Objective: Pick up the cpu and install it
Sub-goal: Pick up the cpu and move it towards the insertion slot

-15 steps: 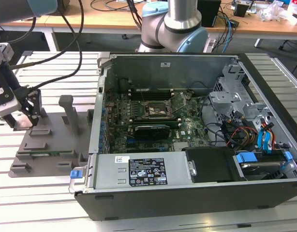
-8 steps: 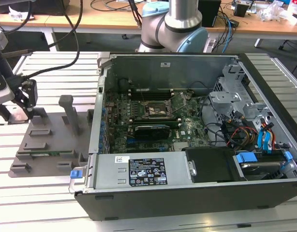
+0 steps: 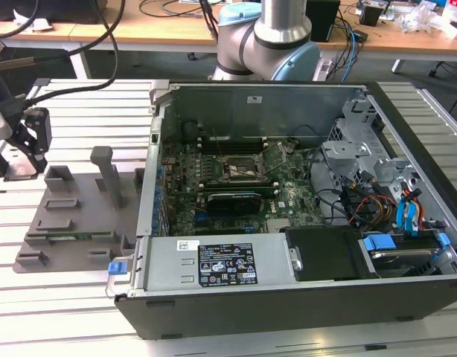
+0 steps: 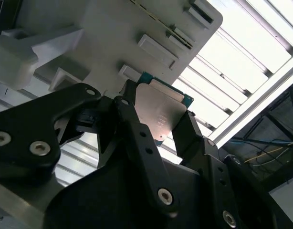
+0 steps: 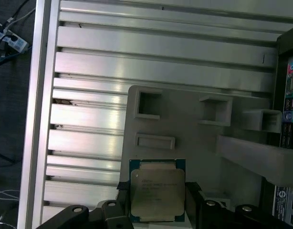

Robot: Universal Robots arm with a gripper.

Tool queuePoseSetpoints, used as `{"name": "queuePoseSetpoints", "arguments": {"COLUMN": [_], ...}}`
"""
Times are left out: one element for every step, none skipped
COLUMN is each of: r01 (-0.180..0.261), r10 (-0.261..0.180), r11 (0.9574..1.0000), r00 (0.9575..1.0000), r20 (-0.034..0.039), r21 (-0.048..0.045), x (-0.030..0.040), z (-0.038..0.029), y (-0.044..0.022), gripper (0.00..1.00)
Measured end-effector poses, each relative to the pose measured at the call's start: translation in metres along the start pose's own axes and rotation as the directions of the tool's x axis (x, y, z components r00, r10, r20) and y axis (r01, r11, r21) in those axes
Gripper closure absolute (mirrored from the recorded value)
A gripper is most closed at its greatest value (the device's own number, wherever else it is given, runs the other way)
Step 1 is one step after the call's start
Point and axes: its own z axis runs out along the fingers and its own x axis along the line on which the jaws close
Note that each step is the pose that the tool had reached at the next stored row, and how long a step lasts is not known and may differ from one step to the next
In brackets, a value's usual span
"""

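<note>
Gripper (image 4: 158, 121): fingers (image 4: 137, 133) clamped on opp. edges of the cpu (image 4: 161, 109), metal top facing the first wrist view. Cpu is over the grey fixture plate (image 5: 184, 143); no contact w/ plate. Open computer case (image 3: 288, 312) w/ socket (image 3: 240, 169) stands just beside plate.

Nothing is legible. Faint print marks the cpu (image 5: 156, 192) clamped in the gripper (image 5: 157, 187); well apart, a label (image 3: 227, 265) on the power supply (image 3: 167, 269).
</note>
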Motion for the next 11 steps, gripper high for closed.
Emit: {"name": "queuePoseSetpoints", "arguments": {"r01": [0.000, 0.000, 0.000, 0.000, 0.000, 0.000, 0.000, 0.000, 0.000, 0.000, 0.000], "r10": [0.000, 0.000, 0.000, 0.000, 0.000, 0.000, 0.000, 0.000, 0.000, 0.000, 0.000], "r11": [1.0000, 1.0000, 1.0000, 1.0000, 1.0000, 1.0000, 1.0000, 1.0000, 1.0000, 1.0000, 1.0000], "r00": [1.0000, 1.0000, 1.0000, 1.0000, 1.0000, 1.0000, 1.0000, 1.0000, 1.0000, 1.0000, 1.0000], "r20": [0.0001, 0.0001, 0.0001, 0.0001, 0.0001, 0.0000, 0.0001, 0.0001, 0.0001, 0.0000, 0.0000], "r21": [-0.0003, -0.0004, -0.0005, -0.0005, -0.0005, -0.0005, -0.0005, -0.0005, -0.0005, -0.0005, -0.0005], "x": [0.0000, -0.0001, -0.0001, -0.0001, -0.0001, -0.0002, -0.0002, -0.0002, -0.0002, -0.0003, -0.0003], "z": [-0.0013, -0.0030, -0.0048, -0.0058, -0.0067, -0.0099, -0.0118, -0.0128, -0.0148, -0.0173, -0.0196], "y": [0.0000, 0.0000, 0.0000, 0.0000, -0.0001, -0.0001, -0.0001, -0.0001, -0.0001, -0.0001, -0.0002], "gripper": [0.45, 0.45, 0.45, 0.45, 0.45, 0.45, 0.45, 0.45, 0.45, 0.45, 0.45]}}
